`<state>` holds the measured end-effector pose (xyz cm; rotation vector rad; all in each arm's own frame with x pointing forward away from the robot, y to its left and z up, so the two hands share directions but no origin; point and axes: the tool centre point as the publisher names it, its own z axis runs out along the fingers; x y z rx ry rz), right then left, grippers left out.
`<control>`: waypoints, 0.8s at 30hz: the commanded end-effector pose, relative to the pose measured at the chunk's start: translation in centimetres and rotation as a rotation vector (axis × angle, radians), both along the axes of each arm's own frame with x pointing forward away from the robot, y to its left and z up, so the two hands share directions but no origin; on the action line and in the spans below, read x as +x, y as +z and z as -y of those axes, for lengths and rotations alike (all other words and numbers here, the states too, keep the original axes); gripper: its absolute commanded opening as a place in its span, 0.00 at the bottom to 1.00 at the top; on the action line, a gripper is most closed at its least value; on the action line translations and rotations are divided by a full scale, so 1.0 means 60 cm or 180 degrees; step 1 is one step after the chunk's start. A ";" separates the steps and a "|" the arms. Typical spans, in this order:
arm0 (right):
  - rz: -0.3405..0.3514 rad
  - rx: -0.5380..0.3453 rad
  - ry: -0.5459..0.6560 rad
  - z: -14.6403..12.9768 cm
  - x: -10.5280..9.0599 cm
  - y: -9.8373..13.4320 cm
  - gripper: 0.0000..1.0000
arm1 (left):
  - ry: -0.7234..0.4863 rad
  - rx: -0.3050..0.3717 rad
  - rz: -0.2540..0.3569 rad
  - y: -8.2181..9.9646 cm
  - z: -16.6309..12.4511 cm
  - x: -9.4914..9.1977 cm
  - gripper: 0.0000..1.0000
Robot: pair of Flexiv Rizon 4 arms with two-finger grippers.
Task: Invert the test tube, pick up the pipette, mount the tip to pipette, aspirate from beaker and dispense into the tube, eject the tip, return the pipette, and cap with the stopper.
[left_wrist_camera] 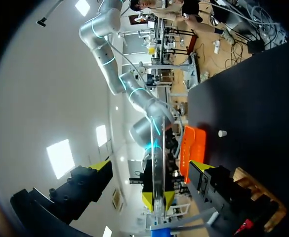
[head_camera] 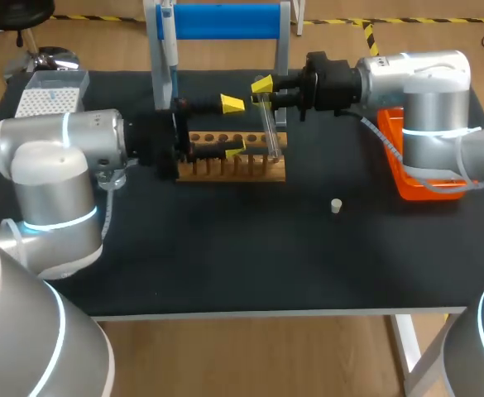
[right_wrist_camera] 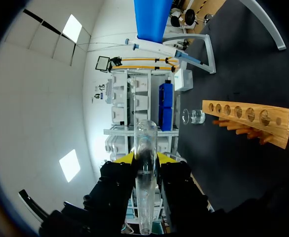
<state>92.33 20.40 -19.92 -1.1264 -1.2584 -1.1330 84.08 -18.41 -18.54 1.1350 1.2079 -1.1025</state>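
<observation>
Test tube (right_wrist_camera: 145,136) pinched in right claw (right_wrist_camera: 146,159), left claw (left_wrist_camera: 149,168) wide open just short of it, seemingly not touching; early right release drops it onto rack (head_camera: 258,170).

No text, number or sign can be read in any of the views. The test tube (right_wrist_camera: 145,148) and the wooden rack (head_camera: 233,169) show no marking that can be made out.

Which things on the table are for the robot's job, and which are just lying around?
For the job: test tube, pipette, tip box, beaker, stopper.
Just there, not named in the job: wooden rack, blue stand, orange tray.
</observation>
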 end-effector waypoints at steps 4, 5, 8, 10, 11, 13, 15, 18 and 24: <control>0.0001 -0.0011 0.0003 0.002 0.000 0.002 0.00 | -0.0012 0.0119 0.0011 -0.007 0.033 -0.014 1.00; 0.0001 -0.0011 0.0003 0.002 0.000 0.002 0.00 | -0.0017 0.0137 0.0014 -0.008 0.038 -0.015 1.00; 0.0001 -0.0011 0.0003 0.002 0.000 0.002 0.00 | -0.0032 0.0167 -0.0012 -0.011 0.051 -0.016 1.00; 0.0001 -0.0011 0.0003 0.002 0.000 0.002 0.00 | -0.0046 0.0180 -0.0011 -0.012 0.060 -0.017 1.00; 0.0001 -0.0011 0.0003 0.002 0.000 0.002 0.00 | -0.0060 0.0182 -0.0010 -0.011 0.063 -0.018 1.00; 0.0001 -0.0011 0.0003 0.002 0.000 0.002 0.00 | -0.0083 0.0183 -0.0011 -0.010 0.069 -0.018 1.00; 0.0001 -0.0011 0.0003 0.002 0.000 0.002 0.00 | -0.0100 0.0180 -0.0013 -0.008 0.075 -0.018 1.00; 0.0001 -0.0011 0.0003 0.002 0.000 0.002 0.00 | -0.0116 0.0187 -0.0009 -0.007 0.083 -0.017 1.00; 0.0001 -0.0011 0.0003 0.002 0.000 0.002 0.00 | -0.0099 0.0203 -0.0034 -0.006 0.098 -0.012 1.00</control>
